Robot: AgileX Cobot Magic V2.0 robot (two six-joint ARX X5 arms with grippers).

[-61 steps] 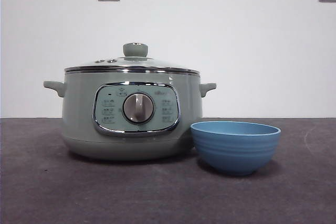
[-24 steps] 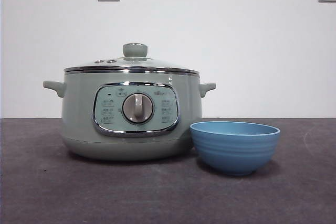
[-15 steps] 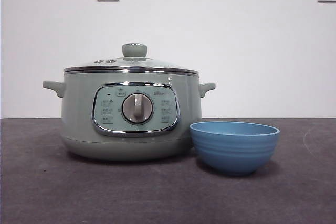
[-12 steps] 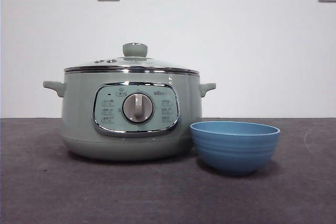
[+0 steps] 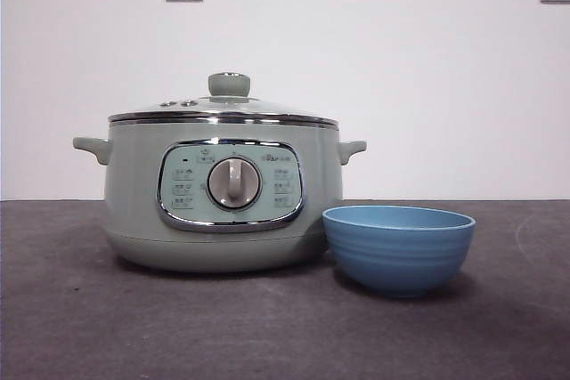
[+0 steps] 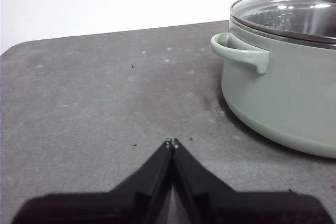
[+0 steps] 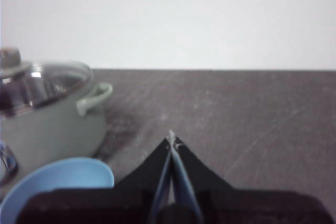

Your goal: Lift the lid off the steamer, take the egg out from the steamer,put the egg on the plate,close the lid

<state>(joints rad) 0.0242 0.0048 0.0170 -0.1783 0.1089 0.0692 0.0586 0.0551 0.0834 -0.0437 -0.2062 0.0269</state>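
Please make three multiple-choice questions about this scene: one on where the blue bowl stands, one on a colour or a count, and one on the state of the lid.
1. Where does the plate stand in the front view?
A. on top of the pot
B. on the table, at the right of the steamer
C. behind the pot

2. How many wall sockets show in the front view?
A. none
B. two
C. four

3. What is the state of the lid?
A. closed on the pot
B. lying on the table
C. held by a gripper

Key: 1 B, the blue bowl sits beside the pot's base. 2 B, one socket at upper left, one at the upper right corner. 3 A, its chrome rim rests on the pot, and the left gripper and right gripper are both shut and away from it.
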